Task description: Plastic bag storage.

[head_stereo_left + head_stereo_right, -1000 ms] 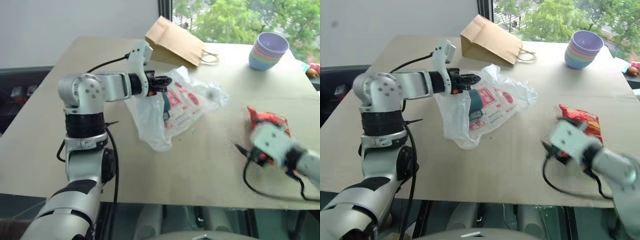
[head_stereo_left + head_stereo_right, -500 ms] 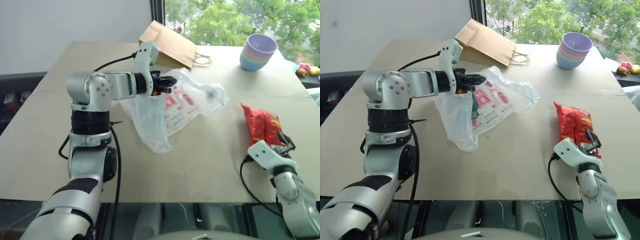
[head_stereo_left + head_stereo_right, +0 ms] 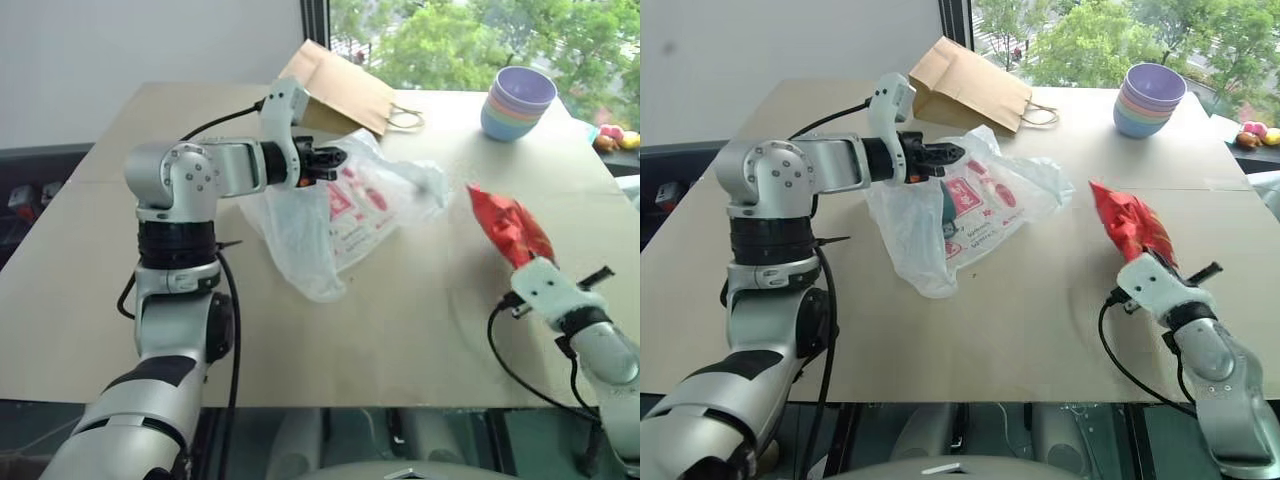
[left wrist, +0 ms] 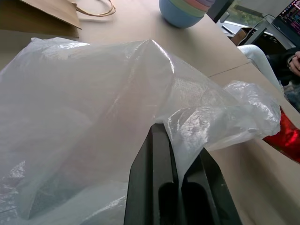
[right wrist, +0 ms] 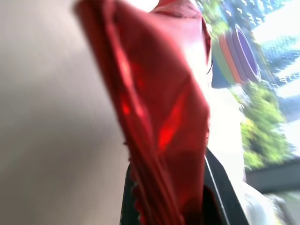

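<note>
The plastic bag (image 3: 335,215), thin and whitish with red-pink printing, lies crumpled on the table's middle with its far left edge raised. My left gripper (image 3: 335,158) is shut on the bag's upper edge and holds it off the table; in the left wrist view the film is pinched between the black fingers (image 4: 154,187). A teal thing (image 3: 948,205) shows through the bag. At the right, my right gripper (image 3: 530,268) is shut on the lower end of a shiny red snack packet (image 3: 505,225), which stands tilted above the table. The packet (image 5: 164,108) rises from between the fingers in the right wrist view.
A brown paper bag (image 3: 340,90) with handles lies at the table's far side behind the plastic bag. A stack of pastel bowls (image 3: 517,100) stands at the far right. A person's hand (image 4: 295,61) shows beyond the table's right edge. Bare tabletop (image 3: 400,330) lies near me.
My right gripper has shut on the red snack packet and lifted its end off the table. My left gripper keeps its hold on the plastic bag and has not moved.
</note>
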You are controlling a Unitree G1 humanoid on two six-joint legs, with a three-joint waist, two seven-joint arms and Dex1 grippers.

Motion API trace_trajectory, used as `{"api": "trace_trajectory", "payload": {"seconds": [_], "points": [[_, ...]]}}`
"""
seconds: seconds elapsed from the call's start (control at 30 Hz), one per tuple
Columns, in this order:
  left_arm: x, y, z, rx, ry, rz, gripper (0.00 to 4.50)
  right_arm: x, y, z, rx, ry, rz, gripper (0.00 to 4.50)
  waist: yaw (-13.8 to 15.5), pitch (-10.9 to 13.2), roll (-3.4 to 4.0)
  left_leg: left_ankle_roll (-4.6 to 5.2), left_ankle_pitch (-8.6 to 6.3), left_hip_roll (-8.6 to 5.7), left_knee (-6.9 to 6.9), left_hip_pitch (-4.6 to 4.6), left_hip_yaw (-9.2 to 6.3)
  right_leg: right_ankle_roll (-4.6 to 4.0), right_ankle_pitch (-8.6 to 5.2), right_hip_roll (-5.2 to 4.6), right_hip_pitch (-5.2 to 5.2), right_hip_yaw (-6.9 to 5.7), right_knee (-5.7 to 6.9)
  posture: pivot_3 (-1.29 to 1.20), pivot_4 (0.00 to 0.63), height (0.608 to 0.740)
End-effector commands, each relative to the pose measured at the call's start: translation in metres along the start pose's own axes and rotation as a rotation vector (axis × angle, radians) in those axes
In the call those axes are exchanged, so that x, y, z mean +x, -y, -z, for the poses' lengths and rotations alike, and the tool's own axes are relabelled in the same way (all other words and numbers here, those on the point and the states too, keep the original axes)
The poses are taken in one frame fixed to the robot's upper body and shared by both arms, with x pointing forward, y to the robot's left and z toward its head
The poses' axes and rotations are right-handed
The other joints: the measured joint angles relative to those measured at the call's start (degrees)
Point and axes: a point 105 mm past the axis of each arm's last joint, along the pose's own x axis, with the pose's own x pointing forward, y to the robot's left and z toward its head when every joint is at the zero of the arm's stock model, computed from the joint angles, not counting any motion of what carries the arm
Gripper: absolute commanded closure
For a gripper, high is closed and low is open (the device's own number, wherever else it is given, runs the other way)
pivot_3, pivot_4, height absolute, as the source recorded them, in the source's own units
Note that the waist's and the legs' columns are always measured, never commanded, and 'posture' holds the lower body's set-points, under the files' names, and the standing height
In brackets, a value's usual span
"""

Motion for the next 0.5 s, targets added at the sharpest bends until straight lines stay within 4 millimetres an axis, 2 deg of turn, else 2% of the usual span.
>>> {"api": "trace_trajectory", "payload": {"seconds": [0.03,0.13,0.3,0.43,0.5], "points": [[-0.003,0.001,-0.026,0.03,0.087,-0.023,4.5,-0.022,-0.018,-0.052,0.073,0.166,-0.239,4.47,0.1,0.0,0.0,0.0,0.0,0.0,0.0,-0.01,-0.01,0.0,0.0,0.0,0.0,-0.01,0.0,0.0,0.15,0.74],[-0.001,-0.001,-0.028,0.034,0.089,-0.034,4.5,-0.036,-0.043,-0.065,0.089,0.191,-0.456,4.47,0.3,0.0,-0.01,0.0,-0.01,0.0,0.0,-0.01,-0.07,0.0,0.0,-0.01,0.07,-0.08,-0.09,0.0,0.15,0.74],[-0.003,0.0,-0.03,0.058,0.083,-0.031,4.5,-0.026,-0.051,-0.081,0.098,0.247,-0.53,4.47,0.0,0.0,-0.04,0.01,-0.01,0.0,0.01,-0.01,0.0,-0.01,-0.01,-0.03,0.08,-0.05,-0.17,0.0,0.15,0.74],[-0.01,0.003,-0.029,0.067,0.065,-0.001,4.5,-0.003,-0.051,-0.078,0.044,0.251,-0.506,4.47,0.0,0.0,-0.04,0.0,-0.01,0.04,-0.02,0.0,-0.05,-0.01,0.0,0.01,0.06,-0.09,-0.14,0.0,0.15,0.74],[-0.017,0.013,-0.02,0.104,0.014,0.061,4.5,0.036,-0.044,-0.084,0.027,0.276,-0.396,4.47,-0.7,0.1,-0.13,0.0,-0.01,0.03,-0.03,-0.01,-0.01,-0.01,0.0,0.0,0.05,-0.06,-0.16,0.0,0.15,0.74]]}}
